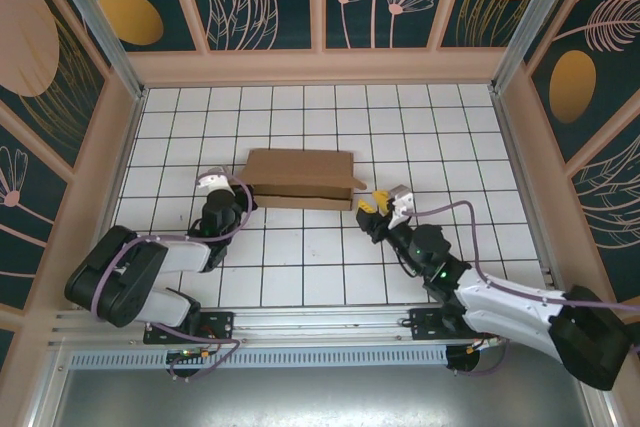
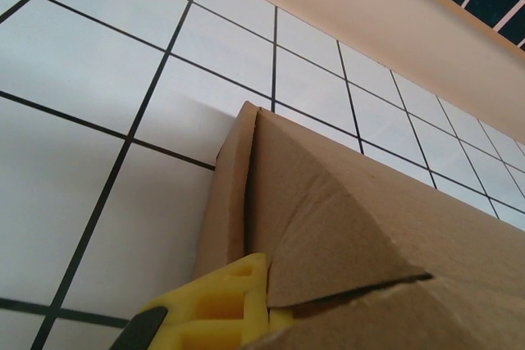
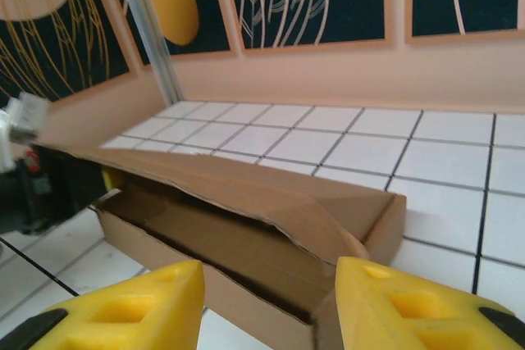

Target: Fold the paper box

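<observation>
The paper box lies on the tiled floor, a flat brown cardboard tray whose lid bows up over the open front. My left gripper is at its left near corner. In the left wrist view that gripper is shut on a corner flap of the paper box, one yellow finger on the outside. My right gripper stands open just off the right near corner. In the right wrist view its fingers straddle the front of the paper box with nothing held between them.
White tiles with black lines cover the floor. Patterned walls enclose it on three sides, with aluminium posts in the far corners. The arm bases sit on a rail at the near edge.
</observation>
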